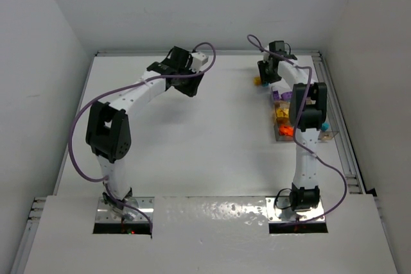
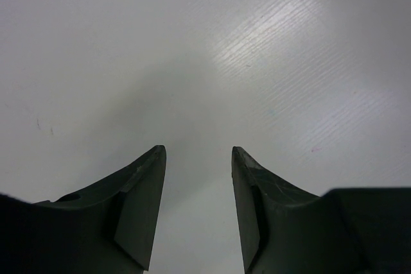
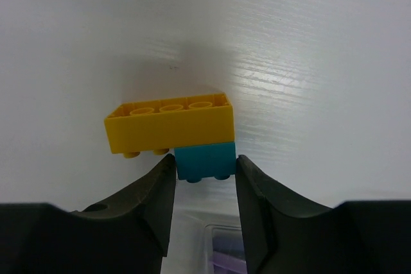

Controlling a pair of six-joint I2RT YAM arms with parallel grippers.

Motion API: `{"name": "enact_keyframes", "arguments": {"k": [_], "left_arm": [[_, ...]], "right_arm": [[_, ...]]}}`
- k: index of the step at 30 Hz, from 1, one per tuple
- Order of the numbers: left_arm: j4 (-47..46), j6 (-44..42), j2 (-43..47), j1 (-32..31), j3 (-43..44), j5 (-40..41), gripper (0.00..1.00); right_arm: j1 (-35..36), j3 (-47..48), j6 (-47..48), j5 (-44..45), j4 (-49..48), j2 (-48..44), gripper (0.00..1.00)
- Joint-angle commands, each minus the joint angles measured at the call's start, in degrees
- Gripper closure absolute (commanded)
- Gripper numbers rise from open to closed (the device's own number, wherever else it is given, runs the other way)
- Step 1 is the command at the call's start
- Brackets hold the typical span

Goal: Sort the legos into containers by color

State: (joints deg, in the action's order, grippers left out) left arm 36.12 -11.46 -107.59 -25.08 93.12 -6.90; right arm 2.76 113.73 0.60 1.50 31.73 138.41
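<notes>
My right gripper (image 3: 205, 163) is closing on a teal brick (image 3: 204, 160) that is joined to a longer yellow brick (image 3: 170, 125); the fingertips (image 3: 166, 174) are at the teal brick's two sides. In the top view this gripper (image 1: 265, 79) is at the far right, just beyond the clear container (image 1: 331, 134), with the yellow brick (image 1: 257, 81) showing beside it. The container holds purple (image 1: 280, 97), yellow (image 1: 281, 115) and orange (image 1: 286, 131) bricks and is partly hidden by the right arm. My left gripper (image 2: 199, 158) is open and empty over bare table at the far middle (image 1: 187, 86).
A corner of the container (image 3: 221, 248) with purple bricks inside shows below the right fingers. A teal brick (image 1: 325, 124) sits at the container's right side. A raised rail (image 1: 347, 152) runs along the table's right edge. White walls enclose the table.
</notes>
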Motion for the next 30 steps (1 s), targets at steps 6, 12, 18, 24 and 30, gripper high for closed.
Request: {"name": "enact_keyframes", "arguments": {"k": [6,12,18,24,30], "left_arm": [[-0.4,0.7,-0.9,1.1,2.4,-0.8,0.57],[0.3,-1.9,-1.0,1.1,2.0,-1.5,0.53],[3.8,-8.8,-2.8,0.8,3.1,-4.6,0.34],[1.3,-10.2,-3.1,-1.3,3.8,-8.8,0.3],[-3.9,-6.0,-2.8,-2.3,2.1,-10.2,0.38]], "right_arm": [[-0.1,3.2,-2.4,0.0,-3.4,2.4,0.61],[-0.1,2.5,-2.8,-0.5,-4.0,1.6,1.0],[0.8,-0.5,-8.0,-6.3,-3.8,-4.8,1.0],[10.3,-12.9,-11.8,-8.2,-7.5,-17.0,1.0],[16.7,-21.9,-22.6,-16.1,-13.3,-23.1,1.0]]}}
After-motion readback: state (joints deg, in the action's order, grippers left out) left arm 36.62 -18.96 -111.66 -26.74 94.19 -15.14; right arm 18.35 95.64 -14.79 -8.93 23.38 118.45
